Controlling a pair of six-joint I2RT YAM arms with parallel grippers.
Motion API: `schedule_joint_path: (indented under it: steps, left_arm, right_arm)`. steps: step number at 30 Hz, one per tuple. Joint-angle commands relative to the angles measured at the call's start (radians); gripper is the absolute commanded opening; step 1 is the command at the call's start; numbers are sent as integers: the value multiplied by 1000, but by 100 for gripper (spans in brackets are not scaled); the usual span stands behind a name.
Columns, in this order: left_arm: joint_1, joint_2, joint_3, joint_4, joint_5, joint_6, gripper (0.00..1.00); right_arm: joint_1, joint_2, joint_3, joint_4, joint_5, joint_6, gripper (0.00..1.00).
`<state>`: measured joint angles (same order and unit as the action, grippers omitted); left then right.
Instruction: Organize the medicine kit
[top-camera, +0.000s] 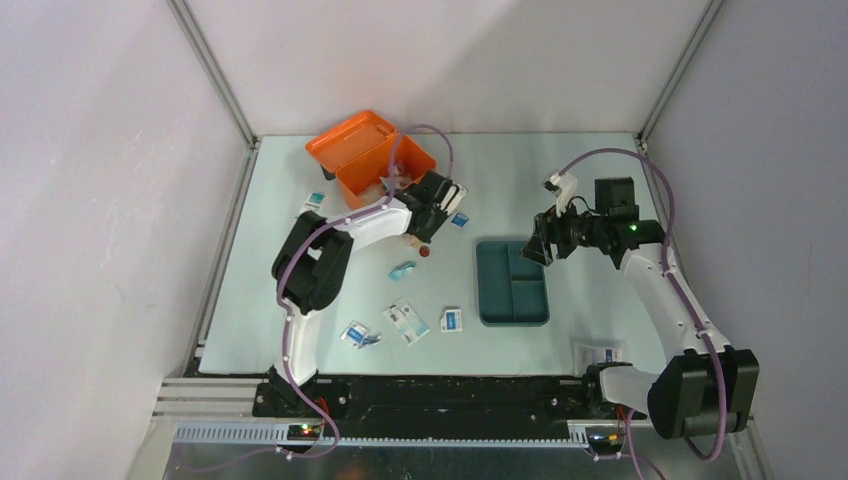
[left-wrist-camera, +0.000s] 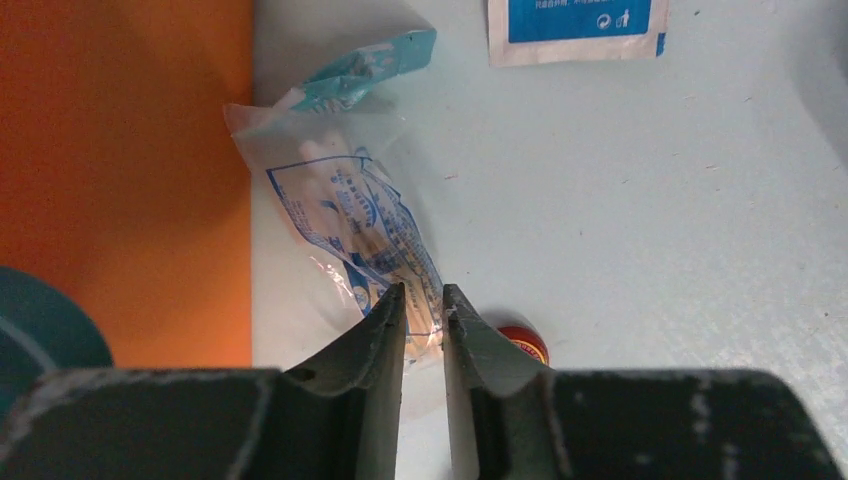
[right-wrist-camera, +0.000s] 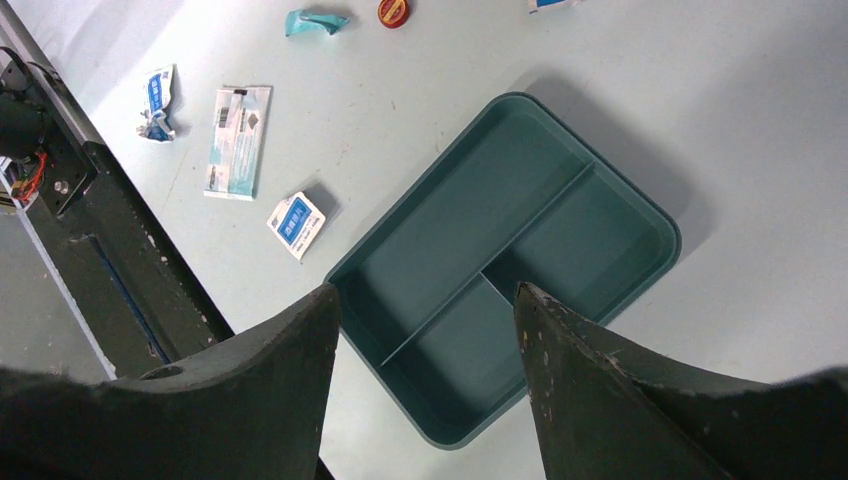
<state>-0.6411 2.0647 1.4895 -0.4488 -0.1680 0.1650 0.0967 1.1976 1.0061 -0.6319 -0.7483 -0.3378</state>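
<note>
Your left gripper (top-camera: 418, 238), seen from above, hangs just beside the open orange medicine kit (top-camera: 372, 155), which sits on its far side. Your right gripper (top-camera: 535, 248) is poised at the edge of the teal tray (top-camera: 481, 290).

At your left wrist, the fingers (left-wrist-camera: 385, 330) stand narrowly apart with the near end of a clear packet (left-wrist-camera: 350, 200) between them. You cannot tell whether they pinch it. The kit's orange wall lies to their left, and a small red tin (left-wrist-camera: 525, 342) just to their right.

At your right wrist, the jaws gape wide over the tray, holding nothing.
</note>
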Motion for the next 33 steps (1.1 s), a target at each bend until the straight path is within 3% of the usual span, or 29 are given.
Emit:
schedule_joint_path:
  steps: [1, 7, 13, 14, 17, 18, 20, 27, 33]
  left_arm:
    - [-5, -10, 35, 26, -9, 17, 20]
    - [-10, -126, -2, 18, 132, 59, 1]
    - [-25, -222, -56, -5, 115, 108, 1]
    - [-26, -222, -62, -4, 103, 117, 4]
    - [-25, -183, -47, -5, 6, 107, 40]
    - [-24, -157, -30, -5, -20, 99, 47]
    - [-23, -114, 4, -5, -52, 83, 52]
    - [-23, 3, 116, -13, -77, 61, 56]
    - [-17, 45, 122, -19, -59, 75, 47]
  right_arm:
    - [-7, -36, -10, 37, 0, -12, 69]
    - [-12, -44, -14, 44, -3, -6, 69]
    - [-11, -39, -14, 52, -11, 1, 69]
    - [-11, -38, -14, 53, -10, 1, 69]
    - [-12, -30, -14, 57, -11, 2, 69]
    - [-12, -28, -14, 60, -12, 2, 69]
    - [-11, -24, -14, 64, -12, 4, 69]
    - [-15, -39, -14, 46, -4, -6, 69]
    - [-19, -38, -20, 60, -12, 0, 69]
